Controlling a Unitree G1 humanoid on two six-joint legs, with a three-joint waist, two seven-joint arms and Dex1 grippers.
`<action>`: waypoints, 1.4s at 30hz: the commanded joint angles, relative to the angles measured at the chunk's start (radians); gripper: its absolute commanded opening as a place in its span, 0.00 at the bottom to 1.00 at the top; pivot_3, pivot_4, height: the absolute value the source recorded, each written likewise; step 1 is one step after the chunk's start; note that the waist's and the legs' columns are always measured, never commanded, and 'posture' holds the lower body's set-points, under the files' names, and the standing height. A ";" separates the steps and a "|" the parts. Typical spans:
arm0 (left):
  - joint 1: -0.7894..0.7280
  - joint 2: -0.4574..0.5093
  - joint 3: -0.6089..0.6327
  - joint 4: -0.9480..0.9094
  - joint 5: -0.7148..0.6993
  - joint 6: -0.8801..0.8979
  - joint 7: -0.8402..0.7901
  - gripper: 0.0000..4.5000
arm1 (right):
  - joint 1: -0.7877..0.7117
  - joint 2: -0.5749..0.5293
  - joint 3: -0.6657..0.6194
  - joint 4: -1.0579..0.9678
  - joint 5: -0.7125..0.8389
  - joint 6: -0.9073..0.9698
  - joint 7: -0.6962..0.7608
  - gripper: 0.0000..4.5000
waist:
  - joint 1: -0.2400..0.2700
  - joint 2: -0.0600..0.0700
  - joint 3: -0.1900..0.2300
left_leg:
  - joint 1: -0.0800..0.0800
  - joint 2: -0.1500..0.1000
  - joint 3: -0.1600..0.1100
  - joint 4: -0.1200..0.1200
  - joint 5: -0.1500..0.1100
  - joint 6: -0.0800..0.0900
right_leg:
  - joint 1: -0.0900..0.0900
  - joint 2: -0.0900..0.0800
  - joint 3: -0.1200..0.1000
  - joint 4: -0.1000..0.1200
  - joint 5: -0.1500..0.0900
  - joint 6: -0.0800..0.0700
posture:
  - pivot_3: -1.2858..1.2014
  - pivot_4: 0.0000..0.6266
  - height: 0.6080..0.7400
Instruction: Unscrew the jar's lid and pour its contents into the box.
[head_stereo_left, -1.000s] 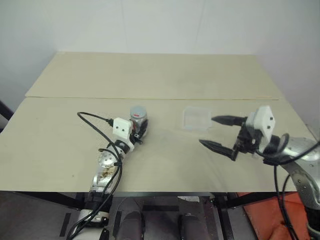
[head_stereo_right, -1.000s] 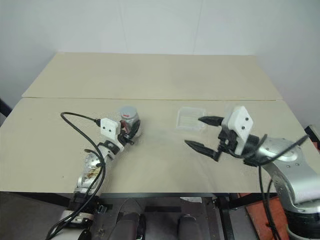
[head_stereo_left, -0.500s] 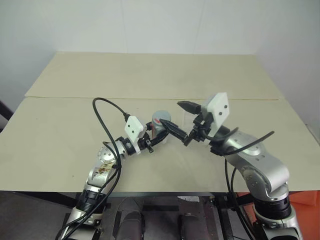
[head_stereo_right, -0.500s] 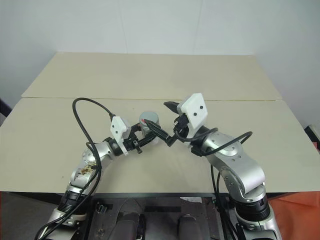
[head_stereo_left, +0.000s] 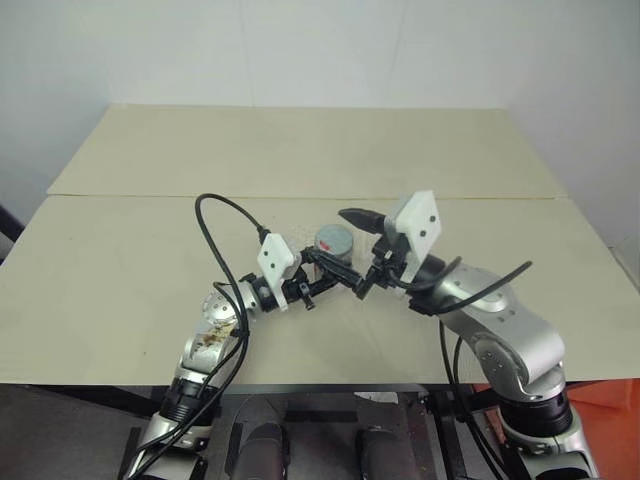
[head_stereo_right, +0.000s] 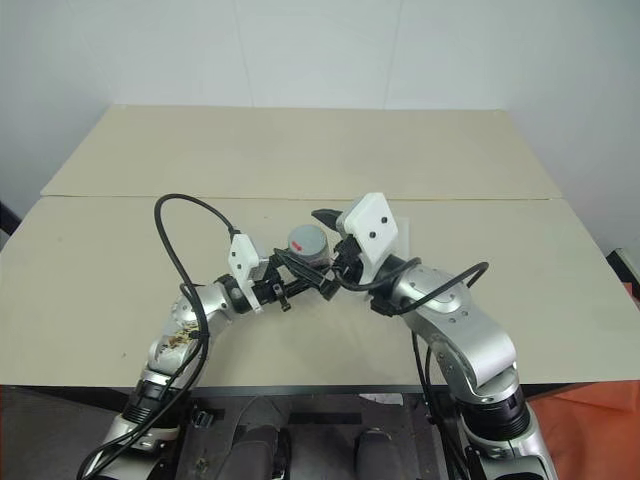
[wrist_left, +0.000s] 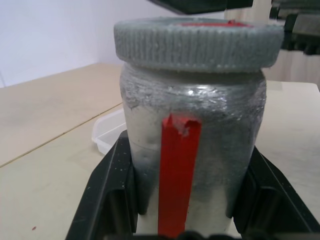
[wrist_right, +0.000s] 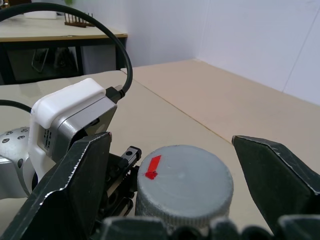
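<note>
My left gripper is shut on the jar, a silvery-grey cylinder held upright above the table's middle. In the left wrist view the black fingers clamp the jar on both sides of its red strip. The ribbed grey lid sits on the jar and bears a red mark. My right gripper is open, one finger on each side of the lid and neither touching it. The clear box lies on the table to the right of the jar. The contents are hidden inside the jar.
The pale wooden table has a seam across its width and a white wall at its far edge. A black cable loops up from my left arm. Bare tabletop lies to the left, right and far side of the grippers.
My left gripper has carried the jar up and to the right, towards the table's middle. My right gripper has swung left from beside the box and now brackets the lid.
</note>
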 joint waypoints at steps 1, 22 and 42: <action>-0.010 -0.007 -0.002 -0.020 -0.005 -0.033 0.004 0.43 | -0.013 0.011 -0.012 -0.013 0.003 -0.013 0.001 1.00 | -0.001 0.000 0.000 | 0.000 0.000 0.000 0.000 0.000 0.000 | 0.000 0.000 0.000 0.000 0.000 0.000 | 0.52 0.24 1.00; -0.010 -0.019 0.004 0.000 -0.016 -0.054 -0.002 0.43 | -0.011 0.005 -0.034 -0.001 -0.006 0.006 -0.006 0.60 | -0.003 0.000 0.000 | 0.000 0.000 -0.002 0.000 0.000 0.000 | 0.000 0.000 0.000 0.000 0.000 0.000 | 0.52 0.24 1.00; 0.003 0.171 -0.026 -0.164 -0.221 0.056 -0.347 0.43 | -0.157 -0.242 -0.061 0.266 0.177 -0.139 0.654 0.60 | -0.005 0.000 0.000 | 0.000 0.001 -0.002 0.000 0.000 0.000 | 0.000 0.000 -0.001 -0.001 0.000 0.000 | 0.52 0.24 1.00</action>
